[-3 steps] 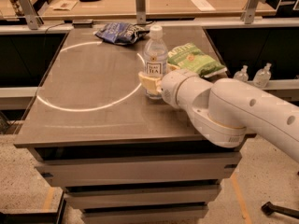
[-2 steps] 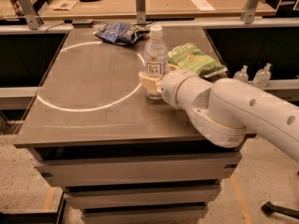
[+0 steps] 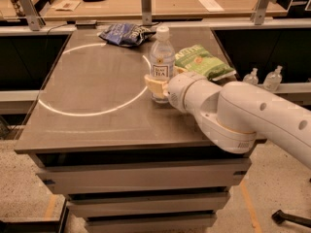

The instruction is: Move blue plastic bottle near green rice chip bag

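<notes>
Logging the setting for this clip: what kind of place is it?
Probably a lab or workshop: grey drawer-cabinet worktop, wooden workbench with metal posts behind, small clear pump bottles alongside. The gripper is at the base of the tall clear plastic bottle.

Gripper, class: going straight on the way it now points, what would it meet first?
Probably the blue plastic bottle: the gripper sits at its lower part, though depth is unclear.

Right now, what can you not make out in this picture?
In the camera view:
- the base of the bottle, hidden by the gripper at its foot
- the near left corner of the green bag, behind the arm
- the near right corner of the table, under the arm
</notes>
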You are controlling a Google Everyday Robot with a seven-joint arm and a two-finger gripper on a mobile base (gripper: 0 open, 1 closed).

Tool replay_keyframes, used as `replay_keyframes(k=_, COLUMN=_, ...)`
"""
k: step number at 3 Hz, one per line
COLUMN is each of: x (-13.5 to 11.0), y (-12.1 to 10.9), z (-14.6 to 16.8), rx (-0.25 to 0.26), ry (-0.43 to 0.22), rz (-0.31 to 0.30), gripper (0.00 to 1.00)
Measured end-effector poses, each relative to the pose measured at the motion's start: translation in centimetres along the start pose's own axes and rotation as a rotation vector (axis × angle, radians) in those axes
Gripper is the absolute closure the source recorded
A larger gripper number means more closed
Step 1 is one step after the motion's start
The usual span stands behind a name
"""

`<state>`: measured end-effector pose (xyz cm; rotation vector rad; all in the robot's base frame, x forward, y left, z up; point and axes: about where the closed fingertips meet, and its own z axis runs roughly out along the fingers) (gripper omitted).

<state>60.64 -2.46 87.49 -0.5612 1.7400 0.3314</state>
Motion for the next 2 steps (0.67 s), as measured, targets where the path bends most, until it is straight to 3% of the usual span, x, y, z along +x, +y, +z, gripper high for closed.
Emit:
replay_keyframes(k=1, x=-1.23, y=-3.42, z=-0.54, rx=0.105, ry=-0.005, rz=0.006, gripper=1.00)
replay_keyframes(k=2, x=-1.17, y=-4.07, z=-0.56, rx=0.135, ry=0.002, rz=0.005, gripper=0.82)
